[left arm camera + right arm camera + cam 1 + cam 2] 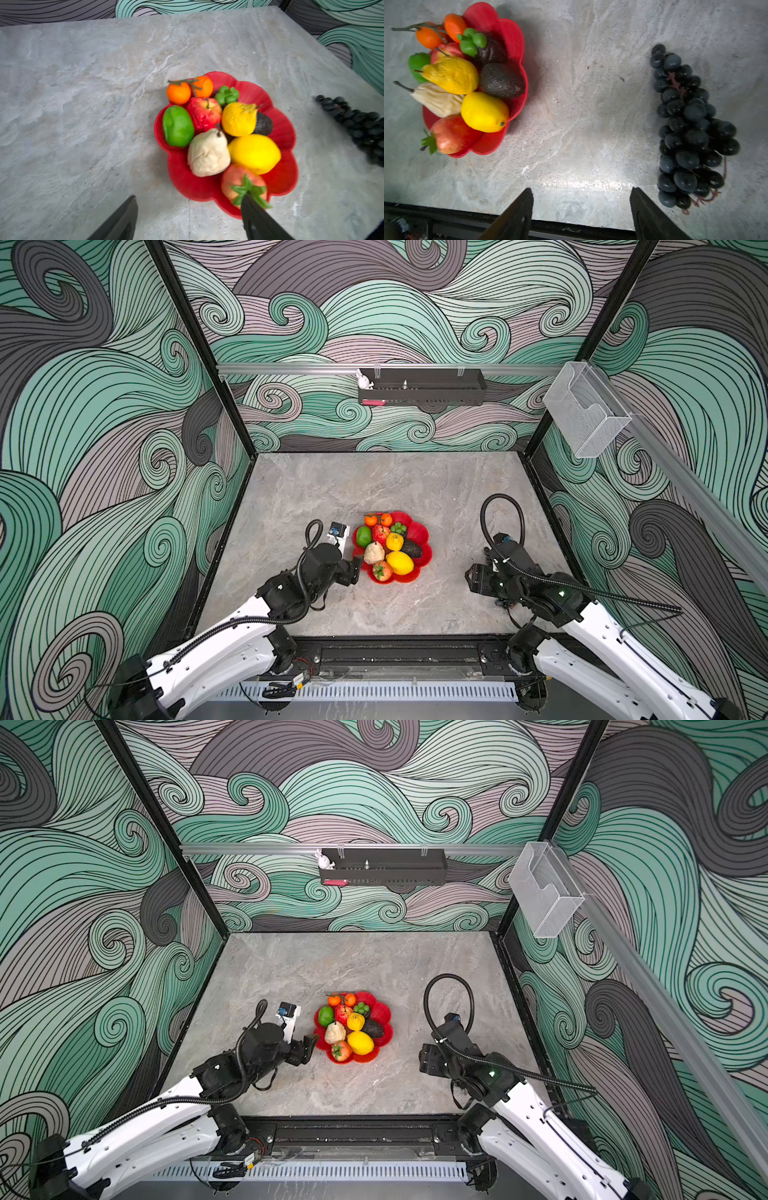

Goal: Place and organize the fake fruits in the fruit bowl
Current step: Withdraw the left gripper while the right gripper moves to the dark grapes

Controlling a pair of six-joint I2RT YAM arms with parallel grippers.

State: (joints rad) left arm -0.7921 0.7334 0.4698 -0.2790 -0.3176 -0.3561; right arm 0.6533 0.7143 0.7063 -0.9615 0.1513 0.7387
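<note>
Grape bunch (691, 128) outside fruit bowl (512, 37) | left pincer (189, 197) released, empty | right pincer (581, 189) released, empty

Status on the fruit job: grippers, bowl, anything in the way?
Left gripper open, empty, by the fruit bowl. Right gripper open, empty, beside the grape bunch. Bunch lies outside the bowl; other fake fruits in it. Nothing between bunch and bowl.

Top views, pair: mounted high over the near edge of the table (332, 489), facing down toward the back wall (374, 323); far, whole workspace, nearly identical. Left wrist view: close, slanting down onto the fruit bowl (282, 180). Right wrist view: close, almost straight down, covering fruit bowl and grape bunch (691, 124). Fruit bowl common to all four.
</note>
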